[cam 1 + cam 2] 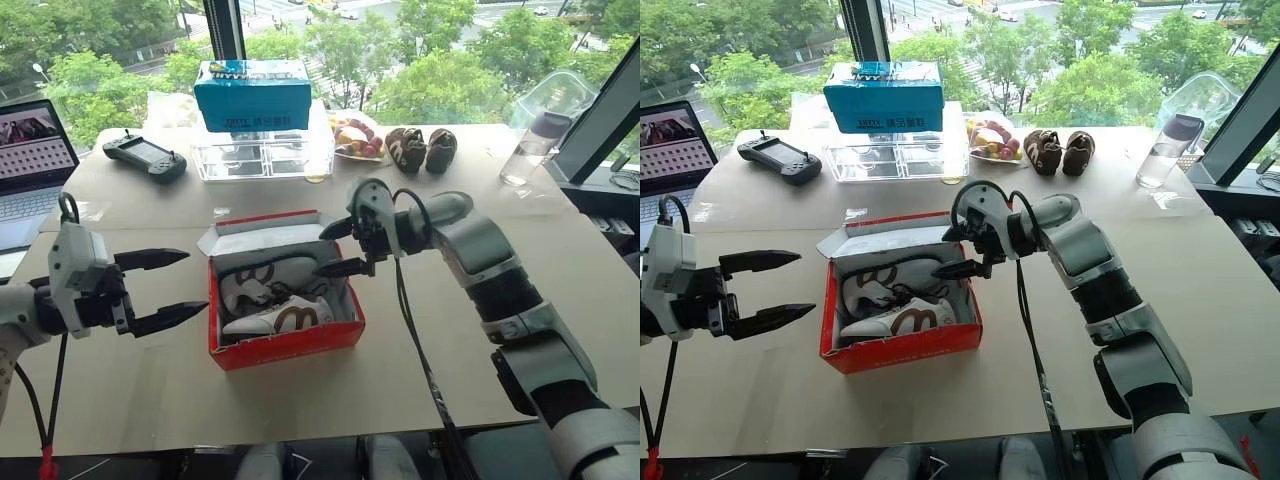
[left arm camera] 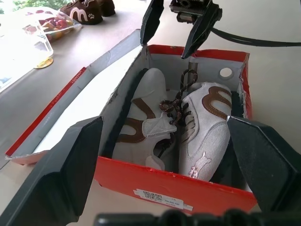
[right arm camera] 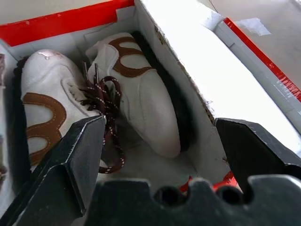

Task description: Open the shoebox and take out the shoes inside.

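While both sets of jaws stand wide and hold nothing, the right gripper (image 1: 340,248) hangs over the far right edge of the open red cardboard shoebox with grey-white inside (image 1: 290,345), its two black fingers angled down towards the pair of small white-grey child's sneakers with brown curved logos and dark laces (image 1: 270,300) lying side by side inside. The left gripper (image 1: 175,288) hovers level just beside the box's left wall, apart from it. The box sits near the middle of the brown cardboard-covered worktop (image 1: 150,390), lid folded back behind it.

The likely trouble: the tangled laces may snag a finger and drag both shoes at once, or the light box may lift with a shoe if nothing steadies it. A lower finger could also catch the box wall and shove it.
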`<state>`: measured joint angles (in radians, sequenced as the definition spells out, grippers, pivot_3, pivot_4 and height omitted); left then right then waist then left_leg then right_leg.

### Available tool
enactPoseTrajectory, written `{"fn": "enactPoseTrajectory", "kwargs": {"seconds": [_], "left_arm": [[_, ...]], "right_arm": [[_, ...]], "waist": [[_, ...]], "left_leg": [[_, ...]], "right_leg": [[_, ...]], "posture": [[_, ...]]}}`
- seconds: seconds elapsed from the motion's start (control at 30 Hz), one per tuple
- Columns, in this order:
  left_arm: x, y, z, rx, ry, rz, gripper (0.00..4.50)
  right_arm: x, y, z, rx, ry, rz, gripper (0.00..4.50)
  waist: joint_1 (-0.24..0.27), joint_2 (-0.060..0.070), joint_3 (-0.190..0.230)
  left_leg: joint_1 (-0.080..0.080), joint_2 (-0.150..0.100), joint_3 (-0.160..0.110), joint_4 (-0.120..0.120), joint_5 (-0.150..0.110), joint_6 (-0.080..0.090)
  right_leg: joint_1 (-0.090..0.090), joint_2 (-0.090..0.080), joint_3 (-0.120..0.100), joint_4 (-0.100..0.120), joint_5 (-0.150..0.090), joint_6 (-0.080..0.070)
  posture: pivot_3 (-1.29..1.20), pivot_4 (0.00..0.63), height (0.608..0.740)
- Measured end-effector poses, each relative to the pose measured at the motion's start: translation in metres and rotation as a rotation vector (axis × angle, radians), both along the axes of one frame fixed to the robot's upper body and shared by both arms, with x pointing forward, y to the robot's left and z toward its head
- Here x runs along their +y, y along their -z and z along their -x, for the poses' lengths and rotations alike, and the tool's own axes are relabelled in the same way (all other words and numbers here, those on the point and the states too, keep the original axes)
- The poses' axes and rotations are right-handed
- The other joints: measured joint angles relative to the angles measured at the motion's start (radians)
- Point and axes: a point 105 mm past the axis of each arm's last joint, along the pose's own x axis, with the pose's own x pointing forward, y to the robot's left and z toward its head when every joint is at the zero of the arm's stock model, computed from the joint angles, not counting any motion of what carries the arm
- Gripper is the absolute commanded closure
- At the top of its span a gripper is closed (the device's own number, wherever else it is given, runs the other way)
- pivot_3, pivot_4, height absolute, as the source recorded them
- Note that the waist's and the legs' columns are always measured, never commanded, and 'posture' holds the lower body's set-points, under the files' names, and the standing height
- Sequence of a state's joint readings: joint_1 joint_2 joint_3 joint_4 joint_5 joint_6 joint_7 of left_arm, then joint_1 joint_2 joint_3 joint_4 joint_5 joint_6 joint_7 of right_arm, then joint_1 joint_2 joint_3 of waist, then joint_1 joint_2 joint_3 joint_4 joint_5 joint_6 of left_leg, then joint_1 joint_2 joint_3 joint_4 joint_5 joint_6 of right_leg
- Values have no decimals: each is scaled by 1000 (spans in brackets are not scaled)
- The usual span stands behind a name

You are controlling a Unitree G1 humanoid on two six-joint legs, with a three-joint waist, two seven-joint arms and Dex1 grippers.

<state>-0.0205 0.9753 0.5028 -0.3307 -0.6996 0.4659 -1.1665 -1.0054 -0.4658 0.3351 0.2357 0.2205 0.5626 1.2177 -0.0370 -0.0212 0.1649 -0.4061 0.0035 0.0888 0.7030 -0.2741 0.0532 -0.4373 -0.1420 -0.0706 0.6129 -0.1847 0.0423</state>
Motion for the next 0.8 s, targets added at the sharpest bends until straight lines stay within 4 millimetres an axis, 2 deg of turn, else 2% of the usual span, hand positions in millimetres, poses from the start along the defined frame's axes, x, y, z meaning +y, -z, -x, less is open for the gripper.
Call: {"fn": "enactPoseTrajectory", "kwargs": {"seconds": [0.2,0.43,0.67,0.8], "left_arm": [[1,-1,-1,-4,-9,3,0],[2,-1,-2,-7,-17,4,0],[2,2,1,1,-21,10,0],[2,3,1,1,-29,18,0]], "right_arm": [[4,4,3,4,-18,13,65],[2,24,-9,0,23,69,65],[19,30,-22,-38,54,73,65],[33,37,-20,-33,31,76,65]], "waist": [[0,0,0],[-2,0,0],[-6,0,0],[-7,0,0]], "left_leg": [[0,0,0,0,0,0],[0,0,0,0,0,0],[2,0,0,0,1,-2],[2,3,0,0,2,-3]], "right_leg": [[0,0,0,0,0,0],[0,0,0,0,0,0],[0,0,1,0,0,0],[0,3,1,0,2,-3]], "posture": [[0,150,740],[0,150,740],[0,150,740],[0,150,740]]}}
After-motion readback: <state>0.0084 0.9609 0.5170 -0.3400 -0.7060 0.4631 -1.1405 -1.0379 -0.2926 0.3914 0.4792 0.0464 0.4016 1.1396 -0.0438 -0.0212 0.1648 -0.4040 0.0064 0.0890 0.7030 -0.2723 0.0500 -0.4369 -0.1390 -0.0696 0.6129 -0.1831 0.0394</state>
